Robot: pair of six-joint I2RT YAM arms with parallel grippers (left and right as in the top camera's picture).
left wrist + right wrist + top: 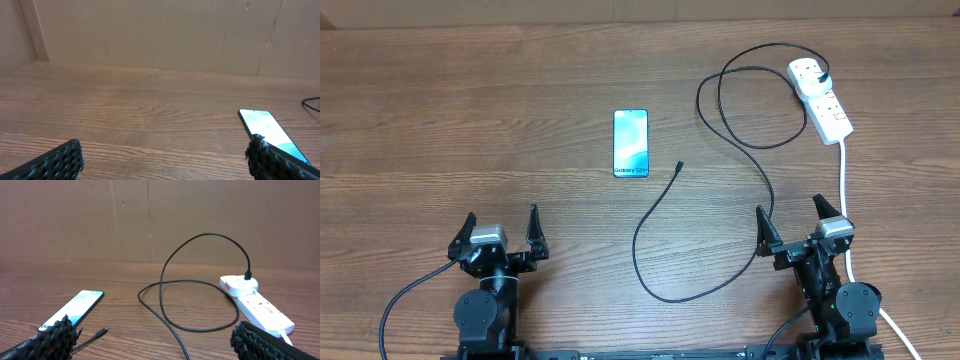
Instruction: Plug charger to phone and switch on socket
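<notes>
The phone [631, 144] lies flat mid-table with its blue-teal screen lit; it also shows in the left wrist view [267, 127] and the right wrist view [75, 308]. The charger cable [670, 215] snakes from its loose connector tip [679, 166] just right of the phone, loops back and ends in a white adapter [812, 72] plugged into the socket [825, 102] at the back right. The tip [100, 331] lies free on the wood. My left gripper [501, 234] and right gripper [790, 226] stand open near the front edge, both empty.
The socket's thick white cord [847, 200] runs down the right side, past my right arm, to the front edge. A cardboard wall [160, 220] closes off the back of the wooden table [470, 120].
</notes>
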